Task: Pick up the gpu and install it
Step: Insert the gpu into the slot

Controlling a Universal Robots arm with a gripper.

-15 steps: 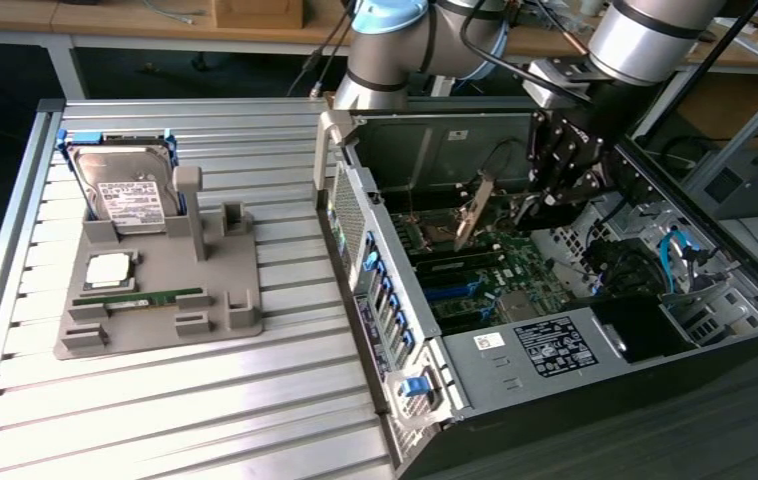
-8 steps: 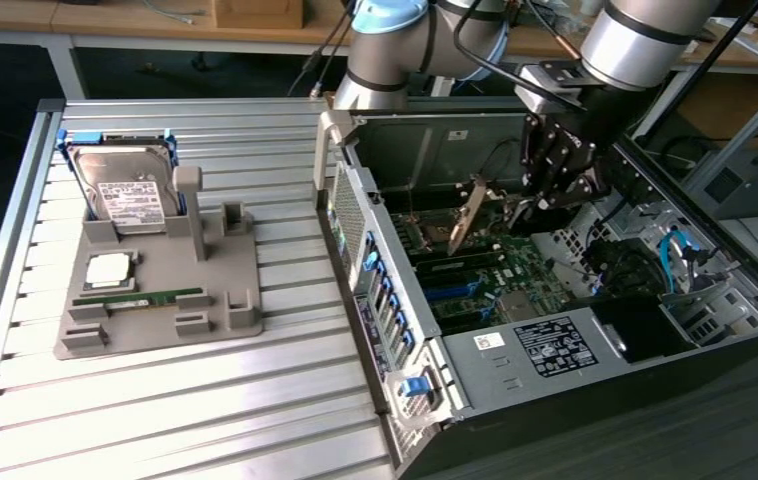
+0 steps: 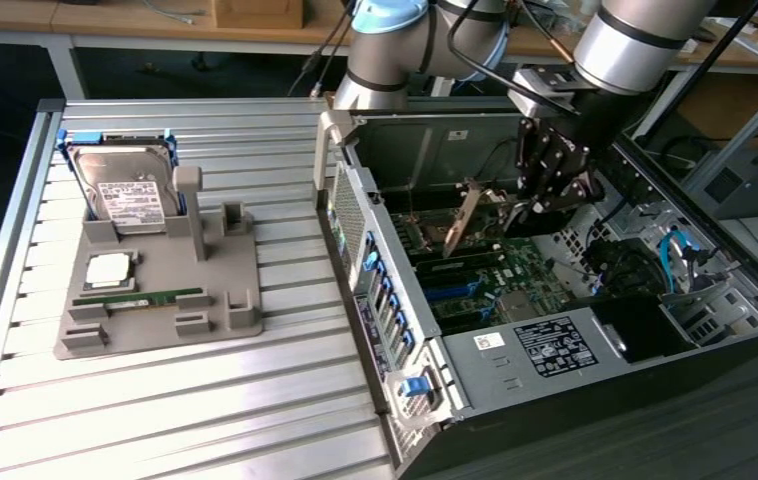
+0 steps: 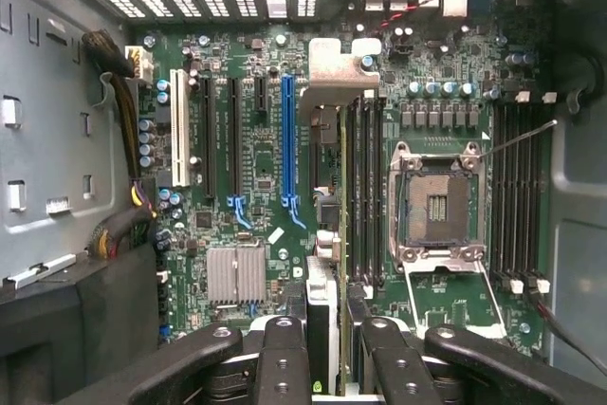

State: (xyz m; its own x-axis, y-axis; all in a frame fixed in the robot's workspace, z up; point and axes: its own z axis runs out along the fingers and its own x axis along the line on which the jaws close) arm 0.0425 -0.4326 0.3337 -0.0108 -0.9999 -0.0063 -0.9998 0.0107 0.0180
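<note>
The gpu (image 3: pixel 463 222) hangs tilted inside the open computer case (image 3: pixel 393 300), above the motherboard (image 3: pixel 513 270). My gripper (image 3: pixel 529 205) is shut on its upper edge. In the wrist view the gpu (image 4: pixel 325 187) appears edge-on, with its silvery metal bracket (image 4: pixel 337 68) at the far end. My gripper (image 4: pixel 327 367) clamps it between two black fingers (image 4: pixel 283 362). The card lies between the long blue slot (image 4: pixel 287 139) and the black memory slots (image 4: pixel 365 187). I cannot tell whether it touches the board.
A grey fixture (image 3: pixel 152 300) on the slatted table holds a hard drive (image 3: pixel 126 190), a processor chip (image 3: pixel 110 268) and a RAM stick (image 3: pixel 139 297). Case walls, a heatsink (image 4: pixel 235 274), the empty CPU socket (image 4: pixel 438 206) and cable bundles (image 4: pixel 119 120) surround the card.
</note>
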